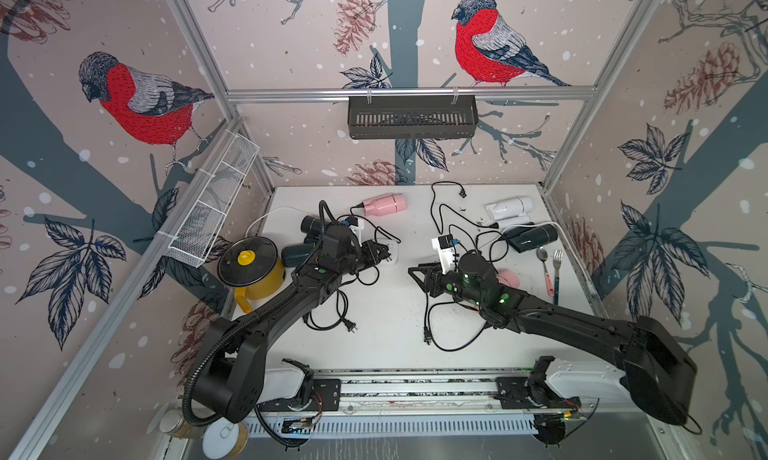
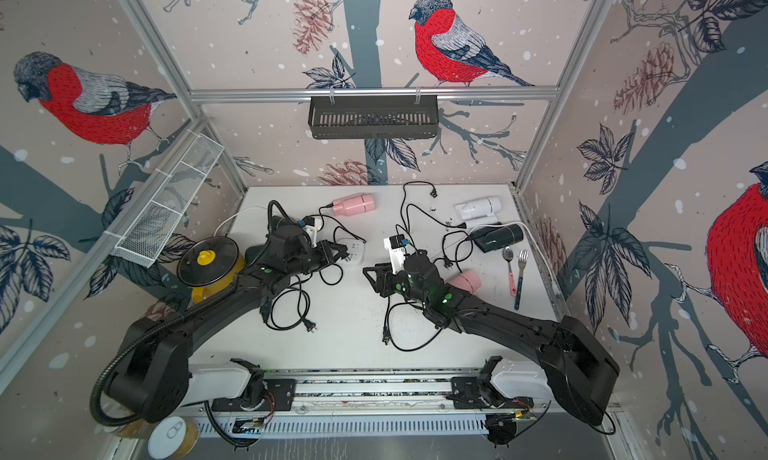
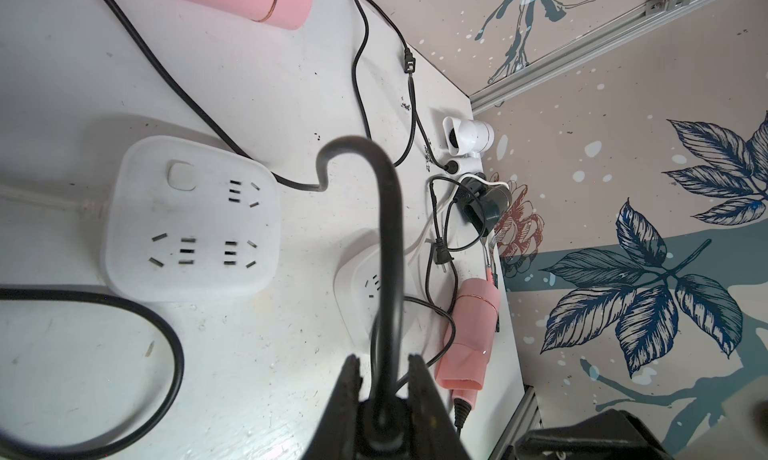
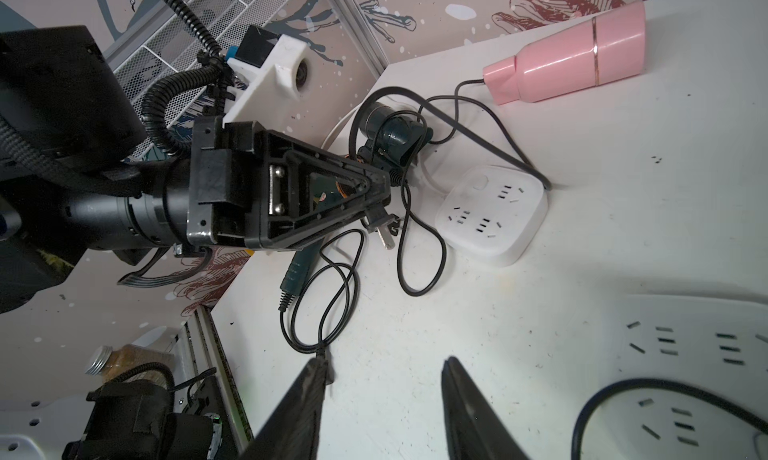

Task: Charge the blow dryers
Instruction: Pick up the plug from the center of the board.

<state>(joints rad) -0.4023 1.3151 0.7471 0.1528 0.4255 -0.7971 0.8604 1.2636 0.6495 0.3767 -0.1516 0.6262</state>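
My left end effector [image 3: 384, 368] is clamped on a dryer plug [image 4: 379, 225], my right end effector [image 4: 385, 360] stands apart and empty; next, I judge, that plug needs squaring up over the power strip [image 3: 187, 217].

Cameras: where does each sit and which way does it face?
Both top views: high in front, looking down on the white table; left arm, right arm show.
Left wrist: on the left arm, looking along the left gripper, fingers shut on a black cord, at a white square power strip.
Right wrist: on the right arm, looking past the open right gripper at the left gripper.
Shared: both wrist views show that strip and a pink plastic blow dryer.
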